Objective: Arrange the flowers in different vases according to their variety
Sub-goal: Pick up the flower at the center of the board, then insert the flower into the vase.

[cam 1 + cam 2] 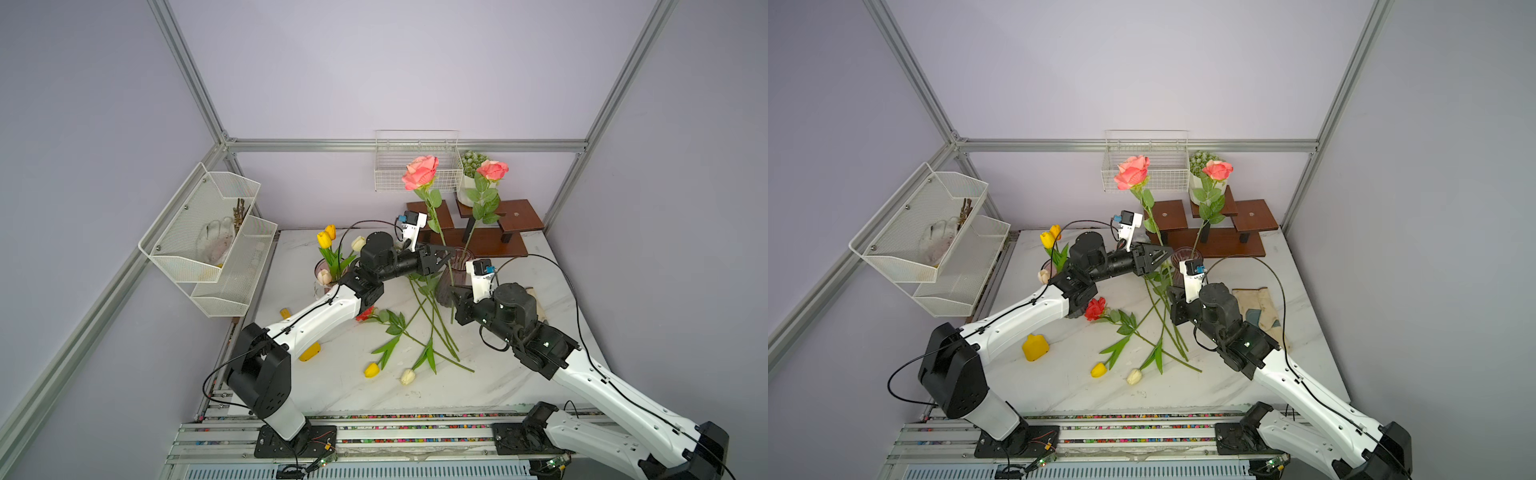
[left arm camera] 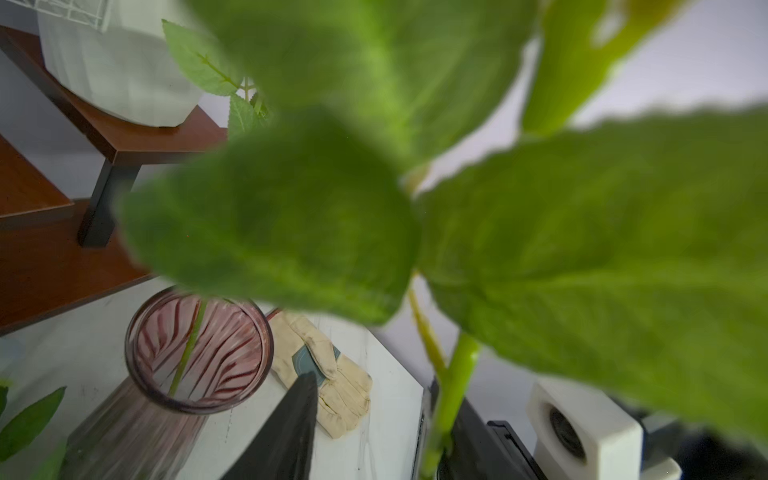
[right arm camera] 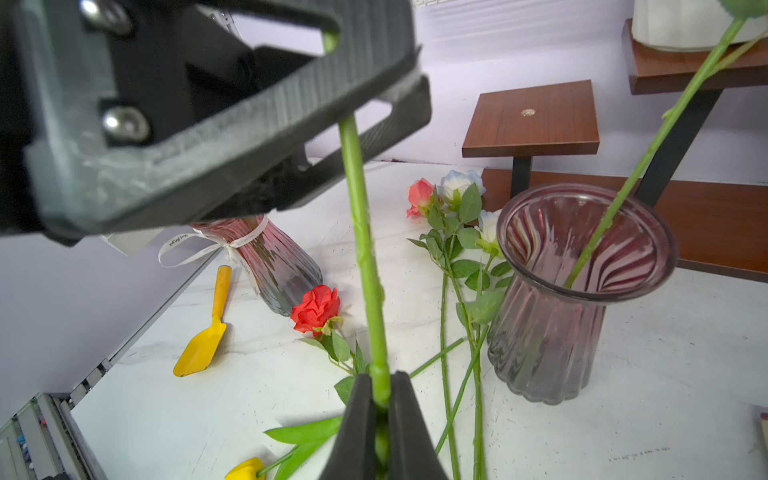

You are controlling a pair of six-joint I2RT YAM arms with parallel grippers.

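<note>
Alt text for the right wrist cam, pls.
Close to the lens, the right end effector is shut on a green stem that runs up between the jaws of the left end effector. Beyond, a flared purple vase holds one stem, with a ribbon-tied vase, a red rose and a yellow trowel on the white table.

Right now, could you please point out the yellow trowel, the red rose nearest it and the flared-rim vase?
yellow trowel (image 3: 199, 349): right wrist view, its blade.
red rose (image 3: 316, 309): right wrist view, its bloom.
flared-rim vase (image 3: 540, 340): right wrist view, its ribbed wall.
</note>
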